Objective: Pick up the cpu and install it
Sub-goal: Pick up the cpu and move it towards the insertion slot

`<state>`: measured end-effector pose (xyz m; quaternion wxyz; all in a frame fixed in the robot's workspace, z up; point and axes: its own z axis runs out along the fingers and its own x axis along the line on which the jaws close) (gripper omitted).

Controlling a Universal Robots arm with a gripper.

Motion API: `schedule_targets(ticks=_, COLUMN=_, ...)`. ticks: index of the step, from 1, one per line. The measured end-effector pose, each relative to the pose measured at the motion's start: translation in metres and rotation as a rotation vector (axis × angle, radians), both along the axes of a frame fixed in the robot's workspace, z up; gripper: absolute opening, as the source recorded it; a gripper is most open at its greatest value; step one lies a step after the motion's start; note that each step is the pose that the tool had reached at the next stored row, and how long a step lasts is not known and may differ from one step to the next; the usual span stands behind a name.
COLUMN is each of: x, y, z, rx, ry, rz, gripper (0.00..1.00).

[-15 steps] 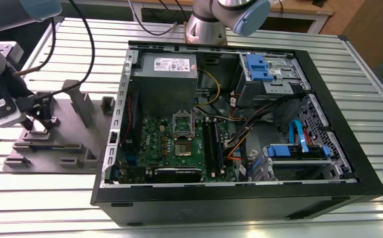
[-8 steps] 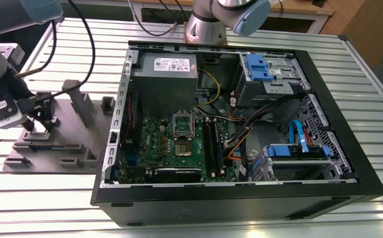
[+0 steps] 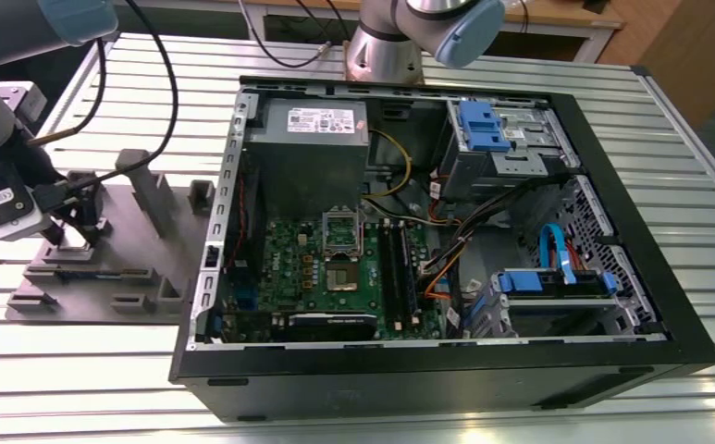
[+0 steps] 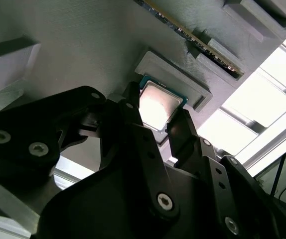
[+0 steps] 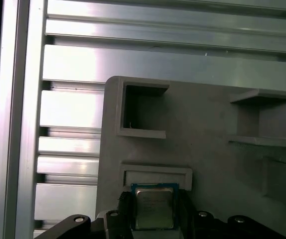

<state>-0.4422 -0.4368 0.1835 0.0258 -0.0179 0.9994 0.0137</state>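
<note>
The jaws press against two opposite edges of the cpu point(image 4: 159, 105) point(image 5: 154, 208), gripping it. The gripper point(image 4: 158, 118) point(image 5: 154, 211) point(image 3: 71, 236) holds it just beside a raised pocket rim point(image 5: 155, 173) on the grey fixture plate point(image 5: 208, 164) point(image 3: 135, 277). This is well apart from the green motherboard point(image 3: 286, 242), toward the exterior view's left.

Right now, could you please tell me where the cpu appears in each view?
Exterior view: too small to tell; the gripper hangs over the grey fixture.
Second wrist view: the cpu, mid-picture, beside the raised frame.
First wrist view: the cpu, beside that frame.
Shared landmark: the grey fixture.
</note>
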Motion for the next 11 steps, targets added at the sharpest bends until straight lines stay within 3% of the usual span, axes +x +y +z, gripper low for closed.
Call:
schedule_targets(ticks=5, x=0.0, y=0.0, z=-0.0002, rx=0.0005, ry=-0.0003, rz=0.0, gripper=0.48)
schedule_targets(ticks=6, x=0.0, y=0.0, z=-0.0001, rx=0.0005, ry=-0.0002, rz=0.0, gripper=0.54)
schedule_targets(ticks=11, x=0.0, y=0.0, z=-0.0009, rx=0.0003, ry=0.0, rz=0.0, gripper=0.54)
